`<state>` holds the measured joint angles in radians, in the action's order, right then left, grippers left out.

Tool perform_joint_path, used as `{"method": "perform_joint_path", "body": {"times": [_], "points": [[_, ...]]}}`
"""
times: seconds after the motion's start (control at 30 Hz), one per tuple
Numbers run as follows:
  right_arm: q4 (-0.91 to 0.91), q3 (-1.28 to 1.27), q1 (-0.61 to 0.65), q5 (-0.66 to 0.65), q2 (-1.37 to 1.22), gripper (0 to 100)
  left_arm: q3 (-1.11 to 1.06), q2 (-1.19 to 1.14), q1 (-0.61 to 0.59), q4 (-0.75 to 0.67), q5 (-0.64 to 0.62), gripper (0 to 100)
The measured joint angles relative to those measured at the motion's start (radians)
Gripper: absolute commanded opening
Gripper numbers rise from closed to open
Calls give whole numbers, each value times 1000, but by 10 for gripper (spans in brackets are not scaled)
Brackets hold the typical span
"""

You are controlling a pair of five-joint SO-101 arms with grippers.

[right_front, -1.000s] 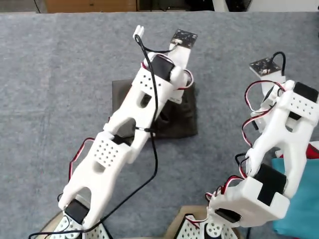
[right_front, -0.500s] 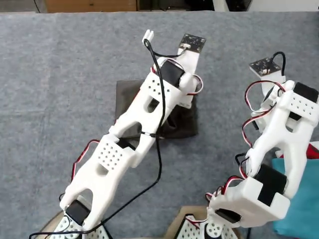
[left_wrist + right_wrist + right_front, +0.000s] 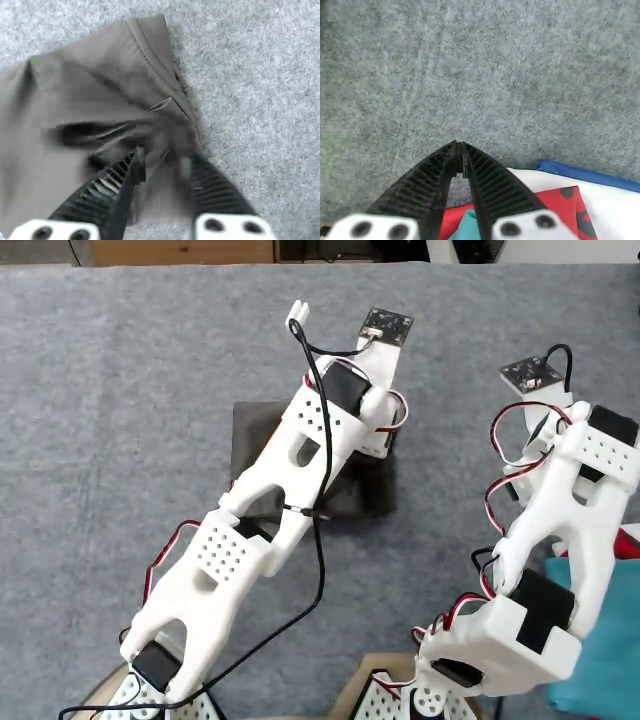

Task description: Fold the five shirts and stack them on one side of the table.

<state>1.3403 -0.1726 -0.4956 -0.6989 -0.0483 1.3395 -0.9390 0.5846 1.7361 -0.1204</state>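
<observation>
A dark brown folded shirt (image 3: 256, 432) lies in the middle of the grey table, with the left arm stretched over it. In the left wrist view my left gripper (image 3: 162, 161) is open right at the shirt (image 3: 90, 85), its fingertips (image 3: 131, 167) pressing into rumpled cloth near a hemmed corner. My right gripper (image 3: 459, 145) is shut with nothing in it, hovering just above the carpet beside a pile of shirts. That pile shows a red shirt (image 3: 560, 202), teal cloth (image 3: 465, 222), and white and blue layers (image 3: 590, 172).
The table is covered in grey carpet (image 3: 120, 390), bare on its left half and along the far edge. The teal shirt (image 3: 610, 660) and a red edge (image 3: 629, 540) lie at the near right under the right arm. Both arm bases stand at the near edge.
The left arm has shifted a little to the right over the dark shirt, and the shirt's left edge moved with it. The right arm has stayed still.
</observation>
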Motion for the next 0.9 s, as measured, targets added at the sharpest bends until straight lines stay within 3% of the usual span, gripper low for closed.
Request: {"method": "perform_joint_path", "body": {"times": [0.23,0.43,0.57,0.73,0.9], "points": [[0,0,0,0,0,7,94,-2,-23,0,-38,224],[18,0,34,0,34,7,186,0,-210,11,-38,224],[60,0,167,0,118,7,137,2,-359,12,-38,190],[118,29,431,0,167,7,-40,0,-463,12,-41,12],[123,121,640,43,137,7,-178,-2,-503,12,-38,20]]}}
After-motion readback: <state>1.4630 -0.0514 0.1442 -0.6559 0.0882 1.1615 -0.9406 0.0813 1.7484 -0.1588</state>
